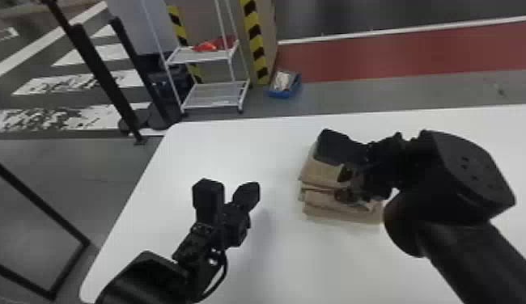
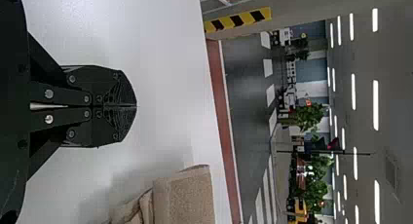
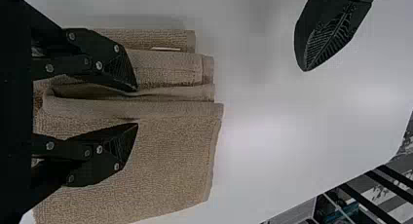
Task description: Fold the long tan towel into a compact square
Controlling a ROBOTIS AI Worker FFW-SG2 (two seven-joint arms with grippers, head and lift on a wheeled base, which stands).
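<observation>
Closest to you, your left arm comes in from the bottom edge of the head view, and the left gripper (image 1: 253, 189) is above the white counter (image 1: 274, 267), to the left of the towel and apart from it. Its fingers are together, their tips meeting in the left wrist view.

A little farther on, you have the tan towel (image 1: 321, 173) lying on the counter, folded into a stacked bundle: narrower layers on the side nearer you, a broader flap on the far side. Your right arm reaches in from the right, with the right gripper (image 1: 341, 184) at the towel. Its fingers are apart, one to each side of a raised fold; you cannot tell whether they touch the cloth.

Past the counter's far edge, you see a white wire cart (image 1: 201, 106) with something red (image 1: 207, 45) on its upper shelf, a blue bin (image 1: 279, 95) on the floor, and a yellow-and-black striped post (image 1: 256, 46) between them.
</observation>
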